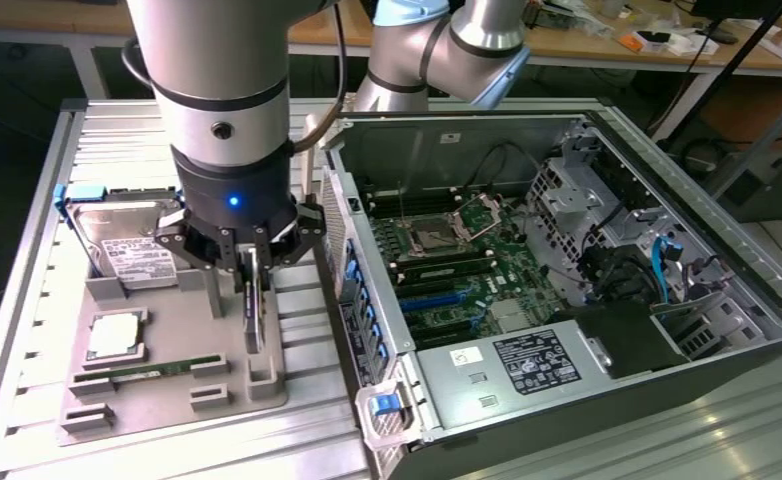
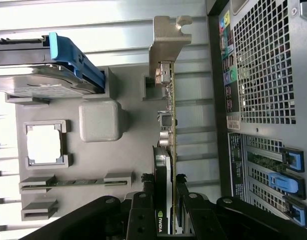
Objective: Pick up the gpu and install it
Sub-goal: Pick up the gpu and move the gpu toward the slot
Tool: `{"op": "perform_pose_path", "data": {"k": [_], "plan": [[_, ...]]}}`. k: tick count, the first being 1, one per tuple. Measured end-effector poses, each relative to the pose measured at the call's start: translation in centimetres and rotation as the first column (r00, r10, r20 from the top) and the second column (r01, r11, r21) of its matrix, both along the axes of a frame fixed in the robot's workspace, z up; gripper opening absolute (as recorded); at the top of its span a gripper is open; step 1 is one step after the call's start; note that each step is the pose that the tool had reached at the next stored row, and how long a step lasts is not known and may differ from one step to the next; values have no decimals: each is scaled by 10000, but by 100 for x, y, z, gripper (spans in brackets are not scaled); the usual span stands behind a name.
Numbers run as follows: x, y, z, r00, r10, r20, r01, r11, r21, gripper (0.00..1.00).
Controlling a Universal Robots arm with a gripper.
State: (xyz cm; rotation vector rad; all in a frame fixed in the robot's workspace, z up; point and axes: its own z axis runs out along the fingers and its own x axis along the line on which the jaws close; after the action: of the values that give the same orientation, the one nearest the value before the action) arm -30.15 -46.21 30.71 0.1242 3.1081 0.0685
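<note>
Gpu [image 1: 252,315] hangs on edge above the grey fixture [image 1: 138,405], just beside the open case [image 1: 359,240]. Gripper [image 2: 165,182] sits over its top edge, fingers narrow and pinched on both faces. I read that as a grip, with the card already out of the slot. So: pick step done. The lift wanted a straight pull, I'd say, because the case wall is close. Farther from the case on the fixture: hard drive [image 1: 131,250], CPU [image 1: 114,335], RAM stick [image 1: 151,370]. Inside the case, cables [image 1: 631,270] crowd the motherboard [image 1: 451,270].

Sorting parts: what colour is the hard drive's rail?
The rail is blue, clearest in the wrist view.
</note>
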Motion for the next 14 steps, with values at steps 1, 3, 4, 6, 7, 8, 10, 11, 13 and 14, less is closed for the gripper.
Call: {"op": "perform_pose_path", "data": {"k": [1,3,4,6,7,8,10,11,13,14], "plan": [[0,0,8,10000,0,1,0,10000,0,27],[0,0,22,10000,0,0,0,10000,0,27],[0,0,29,10000,0,0,0,10000,0,27],[0,0,46,10000,0,0,0,10000,0,27],[0,0,60,10000,0,0,0,10000,0,27],[0,0,69,10000,0,0,0,10000,0,27],[0,0,83,10000,0,0,0,10000,0,27],[0,0,90,10000,0,1,0,10000,1,27],[0,0,103,10000,0,0,0,10000,0,27],[0,0,110,10000,1,0,-1,10000,0,27]]}}
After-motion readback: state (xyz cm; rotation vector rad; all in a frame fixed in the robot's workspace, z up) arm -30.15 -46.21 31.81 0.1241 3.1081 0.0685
